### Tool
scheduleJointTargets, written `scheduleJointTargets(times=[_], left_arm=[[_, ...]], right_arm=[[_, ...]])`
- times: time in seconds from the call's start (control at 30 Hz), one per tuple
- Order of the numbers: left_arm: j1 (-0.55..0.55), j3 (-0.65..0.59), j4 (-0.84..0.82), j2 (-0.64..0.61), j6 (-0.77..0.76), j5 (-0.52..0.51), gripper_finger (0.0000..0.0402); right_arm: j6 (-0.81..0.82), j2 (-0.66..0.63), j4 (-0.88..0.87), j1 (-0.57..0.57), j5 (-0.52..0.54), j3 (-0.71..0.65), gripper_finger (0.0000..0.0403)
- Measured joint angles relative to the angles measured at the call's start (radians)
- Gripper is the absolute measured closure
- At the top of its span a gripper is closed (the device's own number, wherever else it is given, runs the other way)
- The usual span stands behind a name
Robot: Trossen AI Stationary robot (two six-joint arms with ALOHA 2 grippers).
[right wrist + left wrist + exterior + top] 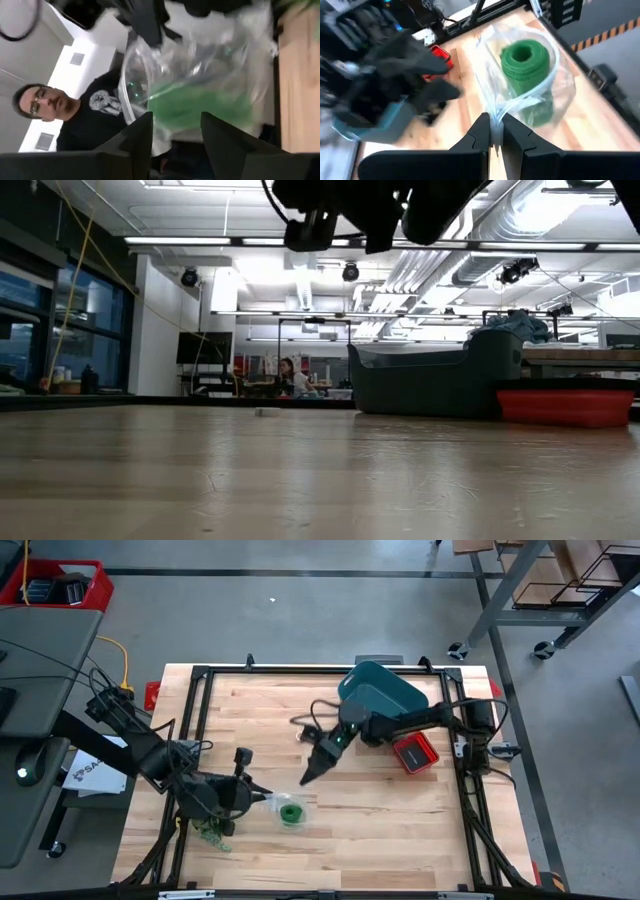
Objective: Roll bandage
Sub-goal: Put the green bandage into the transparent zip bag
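The left gripper (494, 131) is pinched shut on the edge of a clear bag (555, 87), its two dark fingers (477, 132) pressed together on a gathered fold of plastic at the bottom centre of the left wrist view. Inside that bag lies the bandage (525, 62), already a tight green roll, seen end-on in the upper middle of that frame. In the high view the left gripper (252, 790) sits at the lower left of the table (400, 830), with the bag (300, 802) and the green roll (291, 812) just to its right, low and slightly left of centre. The right gripper (308, 776) points level towards them from the upper right, close beside the bag and not visibly touching it; in the right wrist view its fingers (137, 137) stand apart with the bag (200, 75) and a green blur of the bandage (200, 107) beyond them, so it looks open and empty. A person (75, 120) shows at the left of that frame, beyond the table. A bin (385, 695) and a red tray (415, 752) lie at the upper right of the table. Rolling looks finished and the step in hand seems to be bagging. Next the right arm should probably move in to grip the bag, and the left should let go without tipping the roll out of the mouth.
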Motion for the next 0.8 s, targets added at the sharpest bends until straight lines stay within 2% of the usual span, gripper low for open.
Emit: scheduleJointTargets(times=[0.13, 0.23, 0.37, 0.47, 0.63, 0.8], left_arm=[[0.023, 0.0, -0.002, -0.025, -0.139, 0.01, 0.0387], [0.077, 0.0, -0.015, -0.067, -0.282, 0.007, 0.0387], [0.176, 0.0, -0.042, -0.126, -0.448, 0.019, 0.0387], [0.26, 0.0, -0.038, -0.157, -0.535, 0.082, 0.0387], [0.374, 0.0, 0.035, -0.16, -0.611, 0.263, 0.0386], [0.417, 0.0, 0.24, -0.159, -0.599, 0.39, 0.0386]], right_arm=[[-0.139, -0.07, -0.138, -0.06, -0.008, 0.0, 0.0259], [-0.373, -0.168, -0.422, -0.082, 0.038, 0.001, 0.0276], [-0.719, -0.326, -0.835, -0.068, 0.271, 0.001, 0.0297], [-0.853, -0.428, -1.008, -0.017, 0.494, 0.001, 0.0307], [-0.908, -0.534, -1.025, 0.097, 0.786, 0.001, 0.0308], [-0.95, -0.544, -0.932, 0.176, 0.92, 0.001, 0.0306]])
